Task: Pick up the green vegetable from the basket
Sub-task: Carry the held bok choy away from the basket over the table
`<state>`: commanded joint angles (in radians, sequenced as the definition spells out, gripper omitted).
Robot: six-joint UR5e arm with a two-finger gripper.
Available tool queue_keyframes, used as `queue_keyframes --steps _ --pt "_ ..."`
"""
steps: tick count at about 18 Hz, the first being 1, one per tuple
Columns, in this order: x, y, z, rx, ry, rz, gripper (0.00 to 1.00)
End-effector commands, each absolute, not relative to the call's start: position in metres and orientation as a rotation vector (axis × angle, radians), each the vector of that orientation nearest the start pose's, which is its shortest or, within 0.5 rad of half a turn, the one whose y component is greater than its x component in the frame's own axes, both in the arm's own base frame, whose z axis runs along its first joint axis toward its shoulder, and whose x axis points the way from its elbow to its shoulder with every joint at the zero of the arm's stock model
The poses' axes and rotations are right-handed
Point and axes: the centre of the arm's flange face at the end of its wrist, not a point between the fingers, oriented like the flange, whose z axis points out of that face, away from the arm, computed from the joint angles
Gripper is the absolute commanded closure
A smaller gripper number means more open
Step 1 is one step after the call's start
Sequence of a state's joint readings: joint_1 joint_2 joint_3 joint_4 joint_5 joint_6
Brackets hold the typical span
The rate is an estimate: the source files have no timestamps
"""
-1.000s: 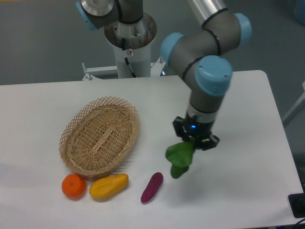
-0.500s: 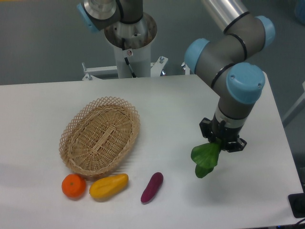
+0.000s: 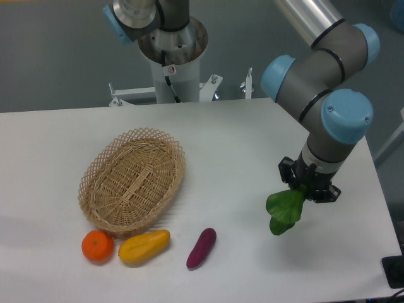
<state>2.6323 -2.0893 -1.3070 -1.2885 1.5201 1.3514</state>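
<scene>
The green vegetable hangs from my gripper, which is shut on its stalk end; the dark green leaves droop down and to the left, well above the white table at the right. The tan wicker basket sits well to the left of the gripper, with nothing showing inside it. The stalk itself is hidden between the black fingers.
In front of the basket lie an orange, a yellow mango-like fruit and a purple eggplant-like piece. The arm's base column stands at the back. The table's right edge is near the gripper.
The gripper has carried the green vegetable to the right across the table, away from the basket and toward the right edge. The other produce has not moved.
</scene>
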Motion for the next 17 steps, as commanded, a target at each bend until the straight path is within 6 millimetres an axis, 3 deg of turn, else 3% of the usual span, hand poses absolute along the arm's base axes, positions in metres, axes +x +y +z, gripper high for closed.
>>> queue_keyframes --steps 17 --pt "-0.5355 0.4609 0.3364 -3.068 0.461 0.038 0.74"
